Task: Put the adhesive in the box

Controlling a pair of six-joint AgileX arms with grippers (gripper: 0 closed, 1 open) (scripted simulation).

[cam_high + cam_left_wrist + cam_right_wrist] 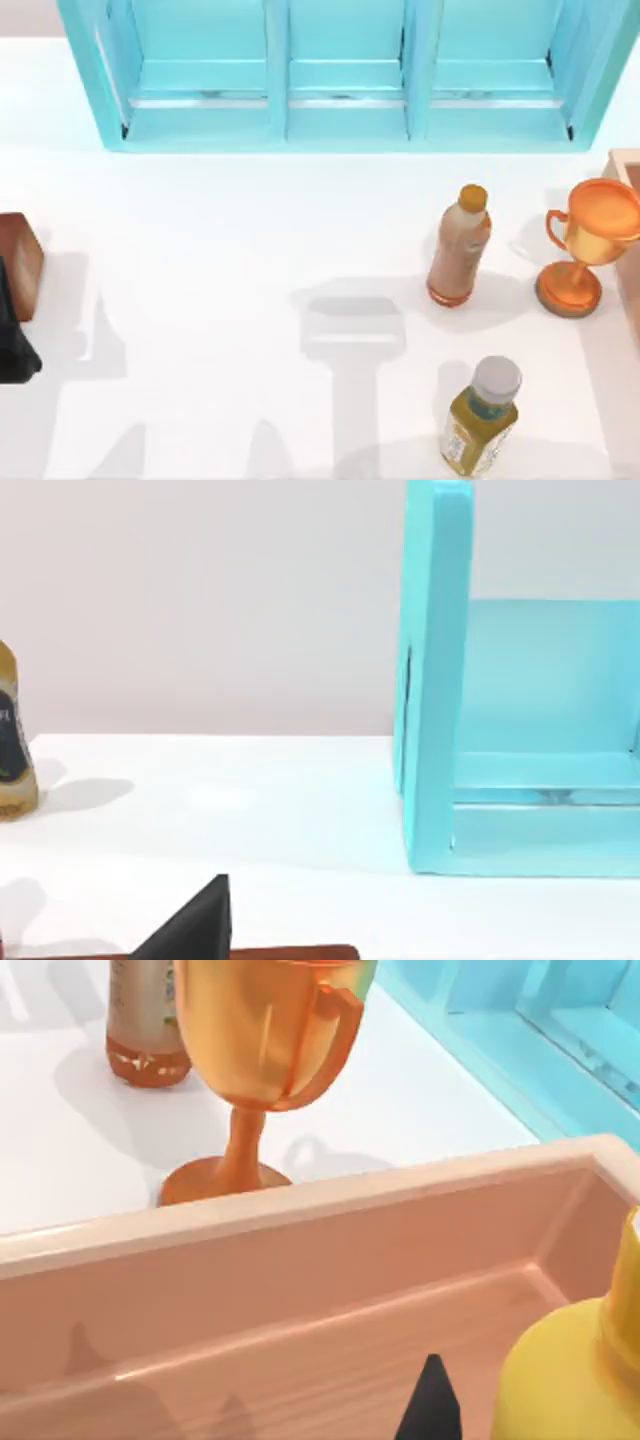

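- You've got the glue bottle (565,1375) inside the outline of the box (300,1260), close under the right wrist camera. I can't tell whether it rests on the box floor or hangs above it.
- Right claw (432,1410): a black tip sits just beside the glue bottle. I can't tell whether it is clamped on the bottle or has let go.
- Left claw (195,925): parked at the table's left edge, next to a brown block (18,265). I can't tell its state either.
- Risk 1: if the bottle is above the floor when you let go, it may land on an edge, tip over or roll against the box wall.
- Risk 2: pull the right arm away with the bottle stuck to it or half-pinched, and you could drag the bottle back over the rim.
- Risk 3: the trophy cup (587,245) stands just beside the box's outer wall. It is top-heavy on a thin stem, so a sideways retreat could knock it over.
- Risk 4: the brown bottle with the orange cap (460,245) is near the trophy, so a falling trophy could hit it.
- Count, bottles: four. One glue bottle, one brown bottle, one amber bottle with a grey cap (482,415), one mustard-yellow bottle with a black label.
- Count, the rest: one trophy cup, one box, one brown block, and one blue shelf (345,125) with three bays.
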